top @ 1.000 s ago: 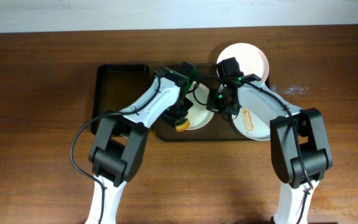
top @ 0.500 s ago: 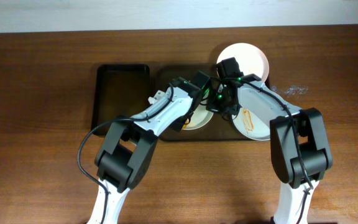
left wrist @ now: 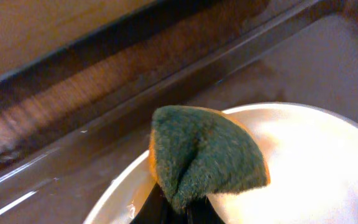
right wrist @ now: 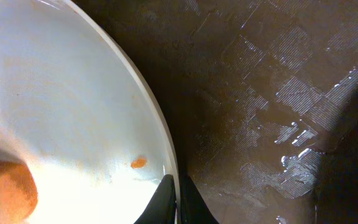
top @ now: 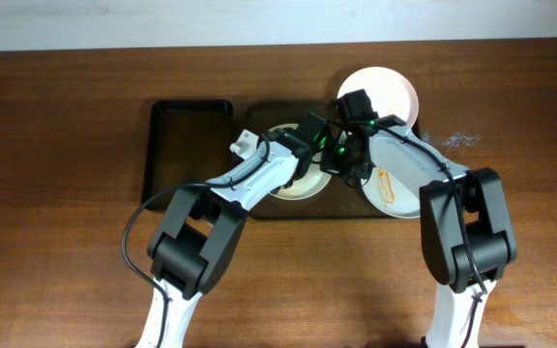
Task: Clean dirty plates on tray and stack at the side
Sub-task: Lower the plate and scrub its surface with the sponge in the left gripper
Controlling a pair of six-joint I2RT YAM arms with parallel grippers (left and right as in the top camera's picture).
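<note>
Scrubbing target: a round white shallow plate (top: 300,187), lying in the middle of the large dark brown rectangular tray (top: 341,205), with one small orange spot near its rim.
Left gripper (left wrist: 174,208): closed tight on a soft sponge with a green scouring face and orange-yellow body (left wrist: 207,155). The sponge lies against the plate's inner edge, on the side toward the tray's left end.
Right gripper (right wrist: 178,198): the jaws are almost together and pinch the thin rim of the same plate, on the side toward the tray's right end.
Handling: I judge the plate stiff, light, breakable and slippery, because the tray floor shines wet. The rim is the good place to take it; the flat bottom gives nothing to the fingers.
Other plates: a second white plate with orange streaks (top: 392,188) is at the tray's right end. A third white plate (top: 380,92) is at its far right corner and looks clean.
Risk: the plate may slide out of the pinch under the sponge's push.
</note>
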